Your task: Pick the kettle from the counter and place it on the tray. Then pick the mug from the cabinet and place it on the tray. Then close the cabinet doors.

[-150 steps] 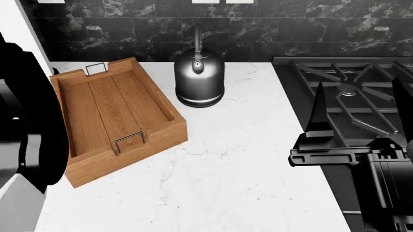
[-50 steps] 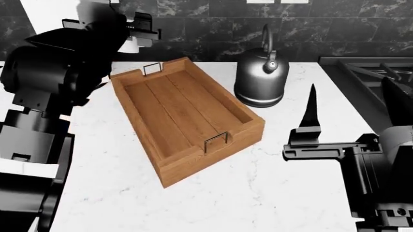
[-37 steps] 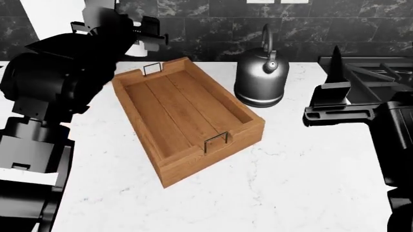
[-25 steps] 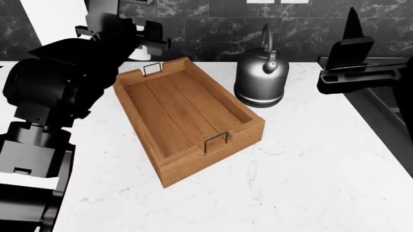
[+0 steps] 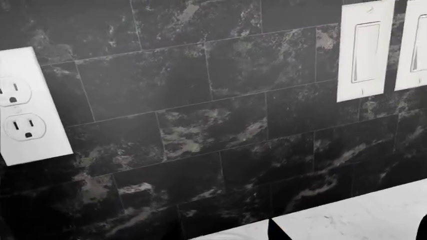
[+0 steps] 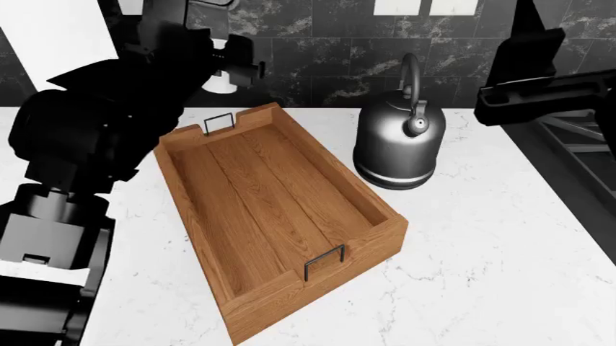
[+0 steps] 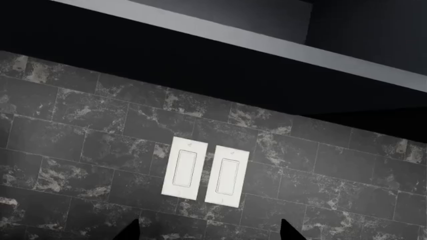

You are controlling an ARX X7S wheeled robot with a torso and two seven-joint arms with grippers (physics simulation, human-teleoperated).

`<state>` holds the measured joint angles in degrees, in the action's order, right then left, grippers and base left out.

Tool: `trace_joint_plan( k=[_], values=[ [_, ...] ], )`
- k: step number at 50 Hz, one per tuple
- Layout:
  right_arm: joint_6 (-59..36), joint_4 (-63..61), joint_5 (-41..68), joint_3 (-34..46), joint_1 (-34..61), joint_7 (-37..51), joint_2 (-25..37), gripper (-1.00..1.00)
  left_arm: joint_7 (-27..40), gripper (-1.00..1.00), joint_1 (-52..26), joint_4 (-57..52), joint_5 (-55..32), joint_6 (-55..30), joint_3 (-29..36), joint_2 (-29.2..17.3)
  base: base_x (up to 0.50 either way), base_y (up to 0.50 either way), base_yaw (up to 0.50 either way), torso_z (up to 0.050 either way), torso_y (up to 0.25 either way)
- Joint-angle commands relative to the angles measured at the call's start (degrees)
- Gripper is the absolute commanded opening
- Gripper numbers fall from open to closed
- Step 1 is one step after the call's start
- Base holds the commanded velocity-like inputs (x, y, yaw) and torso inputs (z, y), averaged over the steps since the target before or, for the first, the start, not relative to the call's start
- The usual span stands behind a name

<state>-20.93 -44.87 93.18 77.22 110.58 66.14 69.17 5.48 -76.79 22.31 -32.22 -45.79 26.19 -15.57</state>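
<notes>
Black right pincer [image 6: 527, 32] is hanging high above the counter [image 6: 481, 238], tips spread apart. One grey kettle [image 6: 399, 140] is sitting upright below and left of it, apart. One wood tray [image 6: 274, 213] is lying just beside the kettle, long axis running diagonally. Left pincer [image 6: 226, 65] state: cannot tell.

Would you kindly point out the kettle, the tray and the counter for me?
kettle [image 6: 397, 148]: head view, on its shiny domed body.
tray [image 6: 265, 198]: head view, on its bare plank floor.
counter [image 6: 500, 252]: head view, on bare marble right of the tray.
</notes>
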Motion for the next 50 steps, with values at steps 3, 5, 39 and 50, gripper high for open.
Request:
trace_joint_plan(
  k=[3, 5, 39, 50],
  values=[
    [0.25, 0.18, -0.57, -0.01, -1.11, 0.05, -0.22, 1.00, -1.70, -1.00, 2.78, -4.70, -2.96, -0.81, 0.23, 0.06, 0.00, 0.00, 0.00, 0.000, 0.000],
    [0.31, 0.19, -0.79, 0.07, -1.39, 0.12, -0.39, 1.00, -1.98, -1.00, 3.47, -5.40, -3.26, -0.85, 0.50, 0.14, 0.00, 0.00, 0.00, 0.000, 0.000],
    [0.57, 0.68, -3.16, 0.38, -4.00, 0.41, -1.63, 1.00, -3.86, -1.00, 8.45, -3.88, -3.05, 1.72, 3.68, 1.19, 0.00, 0.00, 0.00, 0.000, 0.001],
    [0.72, 0.87, -3.57, 0.34, -4.65, 0.40, -1.89, 1.00, -4.20, 1.00, 8.11, -2.61, -3.29, 1.81, 3.55, 1.04, 0.00, 0.00, 0.00, 0.000, 0.000]
  ],
)
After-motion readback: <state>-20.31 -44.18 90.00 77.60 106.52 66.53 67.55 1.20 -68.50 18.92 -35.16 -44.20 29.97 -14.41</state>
